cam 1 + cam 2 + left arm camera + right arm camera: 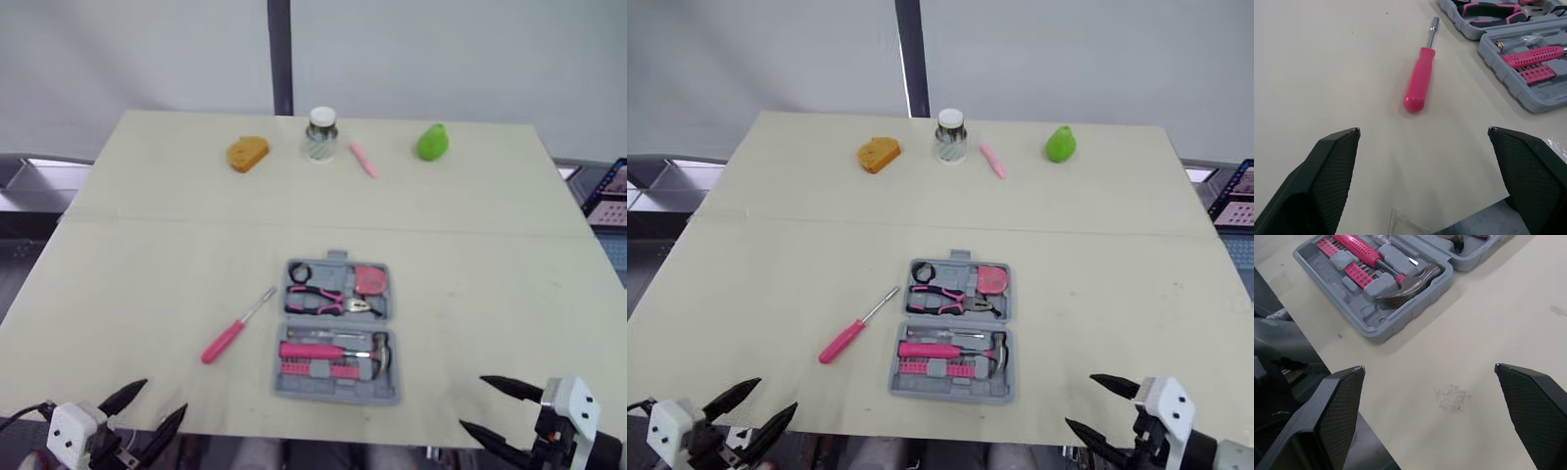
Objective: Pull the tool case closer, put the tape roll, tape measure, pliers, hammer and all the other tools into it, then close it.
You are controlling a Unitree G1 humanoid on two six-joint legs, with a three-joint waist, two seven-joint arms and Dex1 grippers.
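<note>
Both the left gripper (165,396) and the right gripper (471,401) are held spread wide at the table (147,245) edge. The pink screwdriver (238,324), lying just left of the unlatched tool case (333,394), is best gripped mid-handle.

My right claw (1427,366) hangs over the bench (1493,308), fingers (1337,406) wide apart. From it, at about eleven o'clock, I see the open tool case (1369,325), the hammer (1408,284) seated inside beside a pink bit rack (1359,273).
</note>
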